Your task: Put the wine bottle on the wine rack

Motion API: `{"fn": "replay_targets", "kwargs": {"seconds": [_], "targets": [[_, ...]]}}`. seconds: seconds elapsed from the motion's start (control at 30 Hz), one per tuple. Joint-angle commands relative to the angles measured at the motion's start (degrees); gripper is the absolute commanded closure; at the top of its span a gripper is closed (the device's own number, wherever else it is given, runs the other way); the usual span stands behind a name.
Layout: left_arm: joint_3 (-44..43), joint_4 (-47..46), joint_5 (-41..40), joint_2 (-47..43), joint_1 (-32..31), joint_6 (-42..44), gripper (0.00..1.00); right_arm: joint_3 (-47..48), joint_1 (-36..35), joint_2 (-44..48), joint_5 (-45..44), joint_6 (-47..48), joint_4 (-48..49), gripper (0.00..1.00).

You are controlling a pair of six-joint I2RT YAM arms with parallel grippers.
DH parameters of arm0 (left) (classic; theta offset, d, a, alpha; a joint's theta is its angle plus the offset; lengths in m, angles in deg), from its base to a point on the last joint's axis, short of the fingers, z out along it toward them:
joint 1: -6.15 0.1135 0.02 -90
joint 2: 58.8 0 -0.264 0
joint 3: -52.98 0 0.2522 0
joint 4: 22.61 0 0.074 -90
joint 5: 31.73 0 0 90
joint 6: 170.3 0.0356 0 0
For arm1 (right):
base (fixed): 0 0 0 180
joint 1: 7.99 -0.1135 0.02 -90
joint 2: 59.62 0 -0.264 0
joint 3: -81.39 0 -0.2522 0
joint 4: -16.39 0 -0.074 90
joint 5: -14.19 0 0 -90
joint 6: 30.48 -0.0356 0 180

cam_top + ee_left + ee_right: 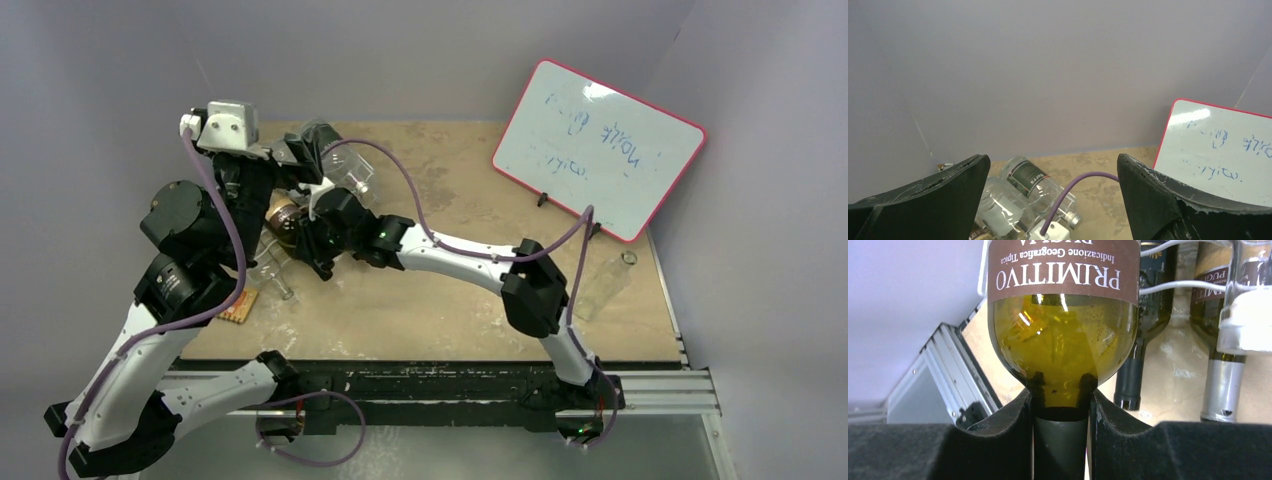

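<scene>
Wine bottle [1063,340] of olive-green glass with a brown label reading PRIMITIVO, held by its neck. The right fingers [998,445], black and padded, are clenched on the neck from both sides. The bottle's body reaches away from those fingers to the wine rack [1173,286], whose white wire rods run just beside the label. I cannot tell whether the body rests in a groove. Beside it in the rack lie a dark bottle [1135,365] and a silver-capped bottle [1220,385]. The rods cross over both, and their necks point the same way as the held one. The left fingers [938,200] hang raised near the rack, spread wide and grasping nothing. Below them a clear bottle [1023,182] with a dark label lies at the rack's far side. A red-framed whiteboard [600,150] stands propped on the tan counter [450,300], well to the right of the rack.
</scene>
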Motion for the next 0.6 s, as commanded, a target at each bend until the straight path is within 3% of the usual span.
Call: {"fn": "replay_targets", "kwargs": {"seconds": [0.0,0.43,0.57], "targets": [[-2.74,2.33,-4.58,-0.97,-0.19,-1.79,0.00,9.99,-0.63,-0.81,-7.74,-4.57,9.64,1.00],[-3.15,6.43,-5.41,-1.40,-0.15,-2.14,0.00,18.44,-1.37,-9.11,-9.03,-3.86,5.99,1.00],[-2.73,6.56,-5.68,-1.45,-0.09,-1.95,0.00,18.69,-1.39,-9.97,-8.86,-3.35,5.59,0.92]]}}
